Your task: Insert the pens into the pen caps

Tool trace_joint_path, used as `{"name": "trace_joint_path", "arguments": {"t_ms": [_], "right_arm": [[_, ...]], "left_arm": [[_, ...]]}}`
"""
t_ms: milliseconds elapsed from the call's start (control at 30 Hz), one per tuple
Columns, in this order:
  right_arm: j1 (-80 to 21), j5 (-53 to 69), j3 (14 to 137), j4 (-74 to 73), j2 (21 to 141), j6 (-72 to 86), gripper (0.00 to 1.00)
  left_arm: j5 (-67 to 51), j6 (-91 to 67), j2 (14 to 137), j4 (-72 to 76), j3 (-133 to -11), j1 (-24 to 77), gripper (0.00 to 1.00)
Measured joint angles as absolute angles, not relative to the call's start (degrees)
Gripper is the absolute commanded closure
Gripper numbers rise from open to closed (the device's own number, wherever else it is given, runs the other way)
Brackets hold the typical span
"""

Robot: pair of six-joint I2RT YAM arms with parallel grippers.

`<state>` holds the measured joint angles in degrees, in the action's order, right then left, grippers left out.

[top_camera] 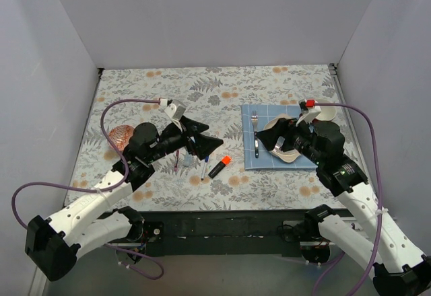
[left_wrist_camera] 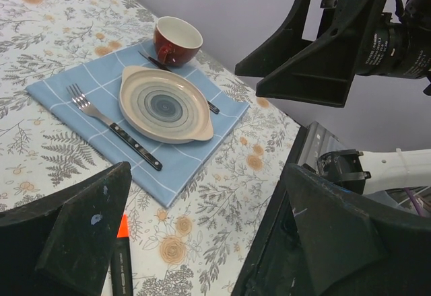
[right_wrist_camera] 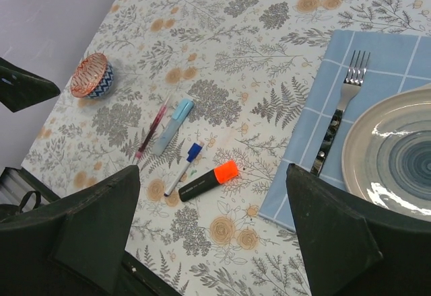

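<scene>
Four pens lie together on the floral cloth. A black marker [right_wrist_camera: 201, 186] carries an orange-red cap [right_wrist_camera: 227, 171] on its end. Beside it lie a thin white pen [right_wrist_camera: 179, 173] with a dark blue cap [right_wrist_camera: 194, 152], a chunky light-blue marker [right_wrist_camera: 172, 126] and a thin maroon-red pen [right_wrist_camera: 151, 128]. My left gripper [top_camera: 205, 134] hovers open above the pens and hides part of them from above. Its wrist view catches only the black marker [left_wrist_camera: 121, 262]. My right gripper [top_camera: 276, 136] stands open over the placemat, empty.
A blue placemat [top_camera: 266, 158] holds a plate [left_wrist_camera: 165, 104], a fork [left_wrist_camera: 111, 124] and a red cup [left_wrist_camera: 176, 40]. A small patterned bowl [top_camera: 122, 136] stands at the left. The table's black front edge [top_camera: 222, 218] runs just below the pens.
</scene>
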<state>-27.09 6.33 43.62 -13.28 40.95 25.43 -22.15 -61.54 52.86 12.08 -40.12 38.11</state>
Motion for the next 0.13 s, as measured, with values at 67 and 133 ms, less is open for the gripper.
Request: {"name": "trace_joint_path", "arguments": {"t_ms": [67,133], "right_arm": [[-27.09,6.09,43.64,-13.21,40.95,25.41,0.06],[-27.09,5.87,43.64,-13.19,40.95,25.41,0.06]], "left_arm": [[-22.33,-61.58,53.08,12.08,-40.14,38.11,0.02],[-22.35,-61.6,53.1,12.05,-40.12,38.11,0.02]]}}
